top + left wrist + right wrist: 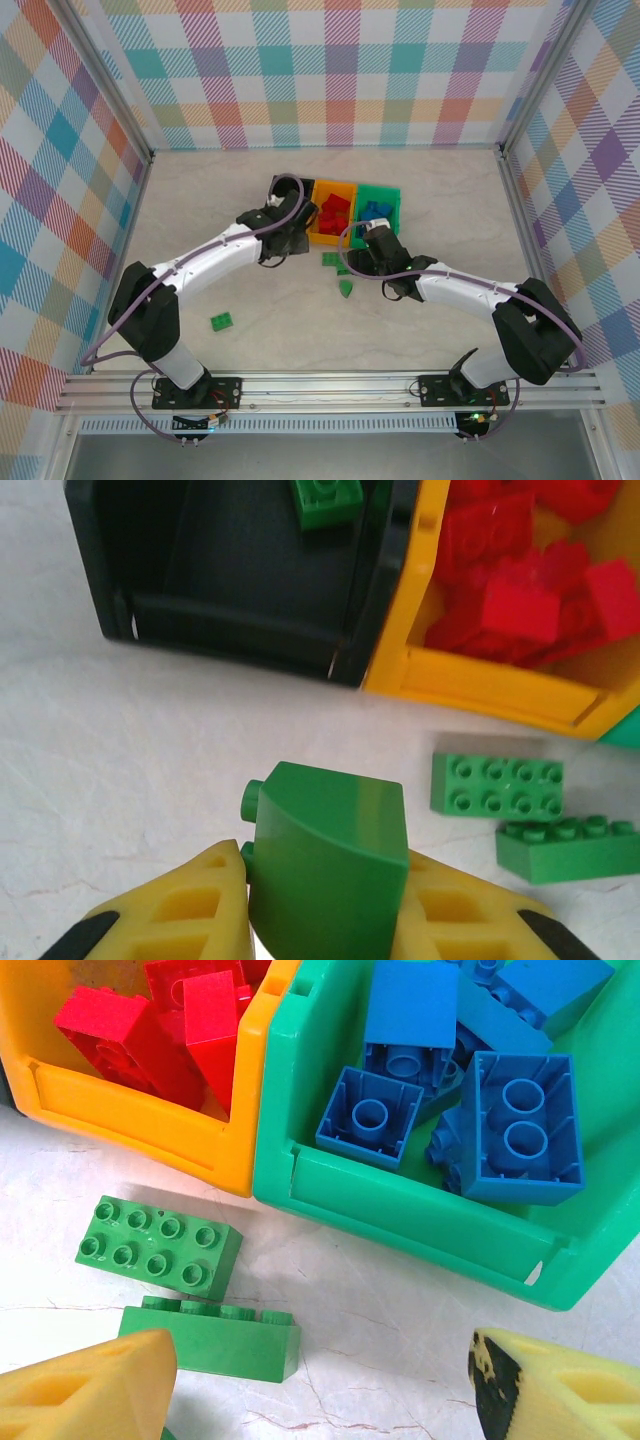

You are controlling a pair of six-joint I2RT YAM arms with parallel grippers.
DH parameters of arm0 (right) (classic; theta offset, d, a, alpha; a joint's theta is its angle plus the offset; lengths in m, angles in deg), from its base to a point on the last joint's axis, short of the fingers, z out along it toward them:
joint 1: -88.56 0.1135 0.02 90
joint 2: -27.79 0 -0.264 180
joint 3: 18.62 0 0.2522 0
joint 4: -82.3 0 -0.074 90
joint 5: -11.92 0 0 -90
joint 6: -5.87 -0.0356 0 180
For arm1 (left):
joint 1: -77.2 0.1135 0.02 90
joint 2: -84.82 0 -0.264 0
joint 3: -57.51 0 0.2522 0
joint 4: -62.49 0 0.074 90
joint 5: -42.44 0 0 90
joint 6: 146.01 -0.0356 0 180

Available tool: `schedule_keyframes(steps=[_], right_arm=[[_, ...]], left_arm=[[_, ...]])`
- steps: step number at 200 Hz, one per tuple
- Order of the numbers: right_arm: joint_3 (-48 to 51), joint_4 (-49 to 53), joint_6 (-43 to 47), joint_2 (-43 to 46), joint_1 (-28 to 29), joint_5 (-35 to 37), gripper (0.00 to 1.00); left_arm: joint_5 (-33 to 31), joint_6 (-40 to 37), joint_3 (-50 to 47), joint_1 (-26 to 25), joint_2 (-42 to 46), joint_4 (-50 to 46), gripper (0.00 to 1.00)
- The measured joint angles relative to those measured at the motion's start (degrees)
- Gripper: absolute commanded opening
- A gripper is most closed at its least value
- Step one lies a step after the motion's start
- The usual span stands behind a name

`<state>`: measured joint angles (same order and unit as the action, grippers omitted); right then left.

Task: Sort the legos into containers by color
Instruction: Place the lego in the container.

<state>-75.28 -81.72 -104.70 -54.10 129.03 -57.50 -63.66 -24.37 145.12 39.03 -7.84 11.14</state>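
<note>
My left gripper (325, 885) is shut on a green curved lego (330, 850), held well above the table in front of the black container (230, 590), which has one green lego (325, 500) inside. The orange container (480, 685) holds several red legos (520, 600). The green container (420, 1215) holds several blue legos (520, 1125). My right gripper (320, 1400) is open over bare table, just in front of the green container. Two green legos (160, 1245) (215, 1338) lie by its left finger. From above, the left gripper (287, 240) and right gripper (358, 256) flank the containers' near side.
The three containers stand side by side at mid-table (332, 212). Another green lego (222, 321) lies alone at the near left, and a green piece (346, 287) sits below the right gripper. Checked walls (70, 200) enclose the table.
</note>
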Motion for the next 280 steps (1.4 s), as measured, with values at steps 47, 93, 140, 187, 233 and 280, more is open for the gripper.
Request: schedule_keyframes(steps=[47, 93, 140, 187, 233, 280], right_arm=[[0.02, 0.0, 0.0, 0.0, 0.0, 0.02, 0.77], [0.02, -0.02, 0.02, -0.04, 0.0, 0.04, 0.77], [0.02, -0.02, 0.02, -0.04, 0.0, 0.37, 0.77], [0.02, -0.04, 0.04, -0.04, 0.0, 0.46, 0.77], [0.0, -0.04, 0.02, -0.09, 0.0, 0.46, 0.77], [0.0, -0.04, 0.02, -0.09, 0.0, 0.42, 0.77]], left_arm=[[1.7, -4.15, 8.98, 5.09, -4.2, 0.22, 0.27], [4.22, -7.76, 17.22, 10.21, -13.31, -0.31, 0.3], [3.13, -11.85, 27.54, 12.76, -23.87, -1.95, 0.32], [-1.16, -15.54, 37.09, 12.98, -31.04, -4.9, 0.46], [-3.28, -16.46, 37.03, 12.94, -30.99, -5.42, 0.61], [-1.4, -16.5, 24.92, 10.51, -21.7, -2.03, 0.61]])
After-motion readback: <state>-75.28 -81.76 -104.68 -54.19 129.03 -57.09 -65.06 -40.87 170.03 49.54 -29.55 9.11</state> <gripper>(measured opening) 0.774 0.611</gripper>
